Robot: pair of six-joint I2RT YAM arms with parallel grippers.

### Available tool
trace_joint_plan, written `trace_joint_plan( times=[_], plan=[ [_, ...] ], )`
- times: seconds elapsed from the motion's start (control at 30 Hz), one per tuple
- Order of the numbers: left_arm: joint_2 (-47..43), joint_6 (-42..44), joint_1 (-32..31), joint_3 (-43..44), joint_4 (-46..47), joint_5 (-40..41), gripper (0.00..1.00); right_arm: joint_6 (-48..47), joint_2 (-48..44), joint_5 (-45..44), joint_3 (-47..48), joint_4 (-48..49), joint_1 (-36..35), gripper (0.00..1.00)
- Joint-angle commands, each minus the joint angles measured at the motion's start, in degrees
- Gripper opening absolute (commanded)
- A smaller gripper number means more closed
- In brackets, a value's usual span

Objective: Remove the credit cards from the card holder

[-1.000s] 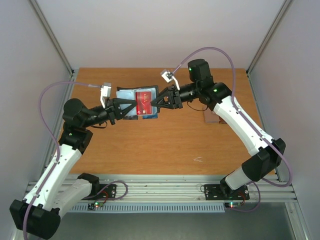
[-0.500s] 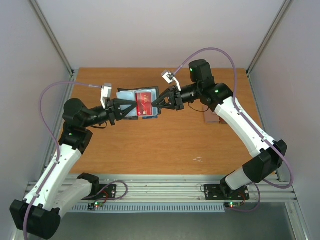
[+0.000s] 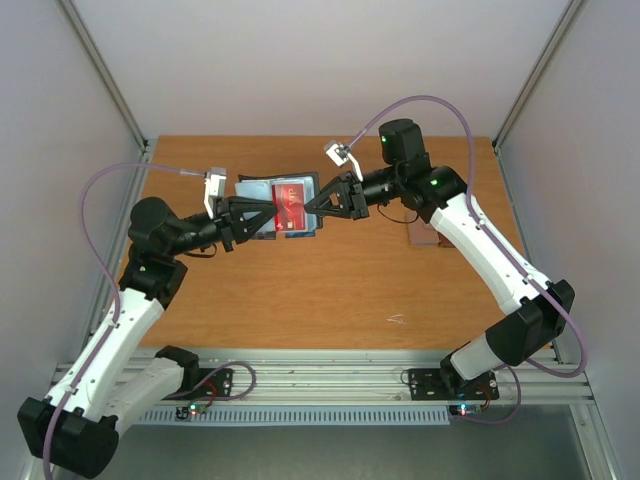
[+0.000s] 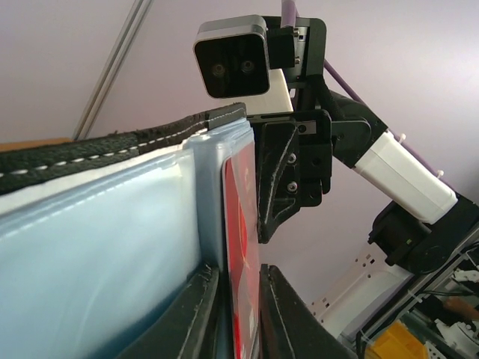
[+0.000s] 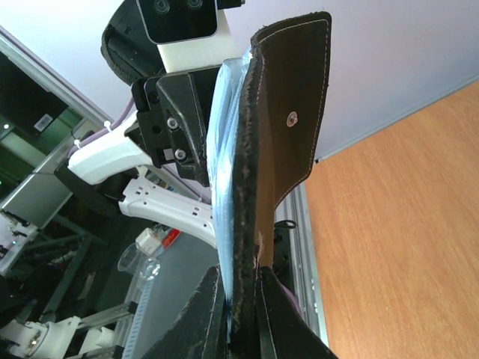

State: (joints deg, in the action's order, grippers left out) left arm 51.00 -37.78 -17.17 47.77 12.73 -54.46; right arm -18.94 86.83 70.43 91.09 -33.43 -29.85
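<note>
Holder (image 3: 255, 192) between the claws, over the table (image 3: 330, 285).
Its card (image 3: 290, 207) sat between fingers of left claw (image 3: 273, 211); right claw (image 3: 309, 207) clamped the opposite edge; wallet (image 3: 422, 236) lay right of that claw.

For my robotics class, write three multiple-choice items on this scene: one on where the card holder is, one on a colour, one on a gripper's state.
1. Where is the black folding card holder with pale blue pockets?
A) flat on the table
B) held up between both grippers
C) on the floor

2. What colour is the plastic card facing the top camera?
A) dark red
B) green
C) yellow

3. How is the right gripper?
A) wide open
B) out of view
C) shut on the holder's black edge

Answers:
1 B: the left gripper and the right one meet at it above the wooden table.
2 A: it shows red from above.
3 C: the right wrist view shows its fingers pinching that edge.
</note>
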Motion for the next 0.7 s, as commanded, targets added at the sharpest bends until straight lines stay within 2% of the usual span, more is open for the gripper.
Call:
trace_joint_plan(
  times=[0.0,0.07,0.13,0.17,0.67],
  plan=[
    [0.1,0.5,-0.9,-0.4,1.8,-1.9,0.16,0.3,-1.3,0.2,1.0,2.5,0.1,0.01],
    [0.1,0.9,-1.1,-0.3,1.5,-1.9,0.12,0.5,-1.1,0.2,1.2,2.7,0.1,0.01],
    [0.2,1.4,-1.5,-0.3,1.5,-2.0,0.02,0.5,-1.0,-0.1,1.5,2.7,0.2,0.01],
    [0.2,1.6,-1.5,-0.3,1.4,-2.0,0.01,0.3,-1.0,-0.1,1.7,2.6,0.1,0.01],
    [-1.2,3.1,2.7,0.0,-4.1,-1.9,0.0,-3.5,-3.2,-0.3,0.9,-4.1,5.3,0.01]
  ],
)
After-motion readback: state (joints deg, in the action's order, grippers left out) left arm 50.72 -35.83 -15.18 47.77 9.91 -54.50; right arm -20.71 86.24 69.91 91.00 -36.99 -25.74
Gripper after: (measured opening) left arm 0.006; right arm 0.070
